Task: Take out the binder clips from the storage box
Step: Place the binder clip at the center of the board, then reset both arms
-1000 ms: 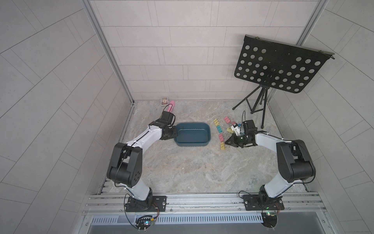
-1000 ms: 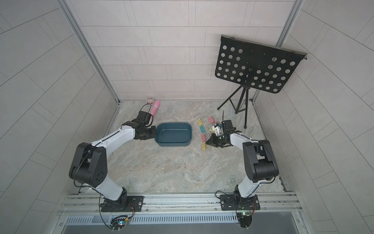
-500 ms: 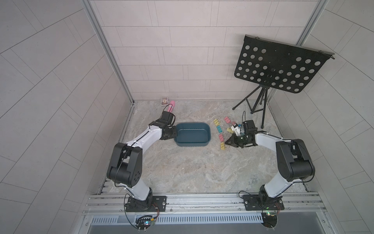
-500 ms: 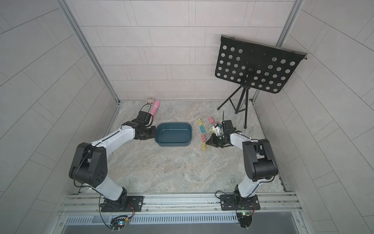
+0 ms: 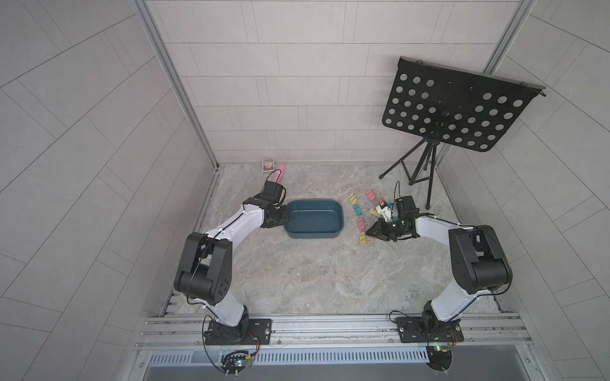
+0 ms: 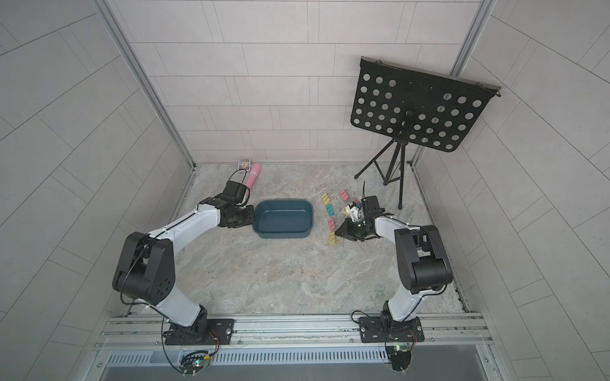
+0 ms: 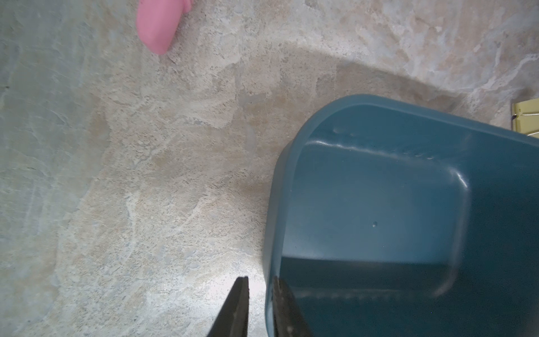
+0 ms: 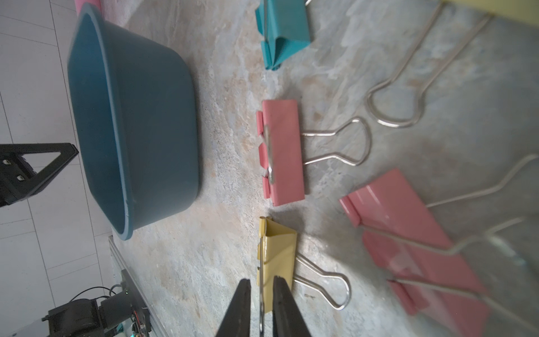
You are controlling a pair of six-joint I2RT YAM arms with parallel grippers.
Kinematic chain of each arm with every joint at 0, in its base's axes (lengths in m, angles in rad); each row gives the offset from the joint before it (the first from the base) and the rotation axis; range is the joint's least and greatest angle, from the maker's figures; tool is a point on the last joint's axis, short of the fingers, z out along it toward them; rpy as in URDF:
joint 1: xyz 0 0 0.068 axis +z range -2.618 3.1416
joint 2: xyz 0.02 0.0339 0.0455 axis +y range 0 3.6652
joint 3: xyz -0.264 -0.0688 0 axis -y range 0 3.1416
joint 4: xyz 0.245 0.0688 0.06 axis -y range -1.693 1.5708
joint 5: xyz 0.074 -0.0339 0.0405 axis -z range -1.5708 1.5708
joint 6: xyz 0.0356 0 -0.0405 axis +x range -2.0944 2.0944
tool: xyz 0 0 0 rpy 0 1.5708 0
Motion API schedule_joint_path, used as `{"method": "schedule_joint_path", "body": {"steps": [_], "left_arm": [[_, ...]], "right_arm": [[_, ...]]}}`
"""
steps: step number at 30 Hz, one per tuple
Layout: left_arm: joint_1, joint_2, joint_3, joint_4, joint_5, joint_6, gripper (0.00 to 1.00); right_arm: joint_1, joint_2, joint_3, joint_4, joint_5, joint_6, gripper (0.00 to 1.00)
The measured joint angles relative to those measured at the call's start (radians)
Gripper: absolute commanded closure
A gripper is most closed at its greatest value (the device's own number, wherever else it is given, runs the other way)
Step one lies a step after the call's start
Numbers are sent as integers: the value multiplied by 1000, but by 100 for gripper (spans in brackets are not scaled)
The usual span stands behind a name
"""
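Note:
The dark teal storage box (image 5: pixel 313 202) (image 6: pixel 283 201) stands on the marble floor, and I see nothing inside it. My left gripper (image 5: pixel 284 221) (image 7: pixel 259 280) is open astride its near left rim, one finger inside the wall (image 7: pixel 269 233) and one outside. Several binder clips lie right of the box, among them a pink one (image 8: pixel 281 151) and a teal one (image 8: pixel 281 32). My right gripper (image 5: pixel 368 233) (image 8: pixel 259 281) is low over a yellow clip (image 5: pixel 362 238) (image 8: pixel 277 251) lying on the floor. Its jaws stand slightly open, with the clip's wire handle between them.
A black music stand (image 5: pixel 455 112) rises at the back right, its tripod legs (image 5: pixel 412 171) close behind the clips. A pink stick (image 5: pixel 280 172) and a small printed card box (image 5: pixel 268 164) lie by the back wall, behind my left wrist. Tiled walls close in three sides.
The right gripper's jaws have parted a little around the yellow clip's wire handle. Neither arm nor the box has visibly moved.

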Motion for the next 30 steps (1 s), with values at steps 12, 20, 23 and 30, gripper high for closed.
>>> {"method": "schedule_joint_path", "body": {"steps": [12,20,23,30], "left_arm": [[0,-89,-21,39,-65,19,66],[2,-269,-76,106,-164,36,63],[2,-279,-81,112,-189,40,62],[4,-278,-85,115,-198,53,62]], "right_arm": [[-5,-68,70,-69,28,-32,0],[-38,-296,215,-119,118,-67,0],[-42,-343,239,-142,160,-95,0],[-44,-417,217,-183,237,-147,0]]}}
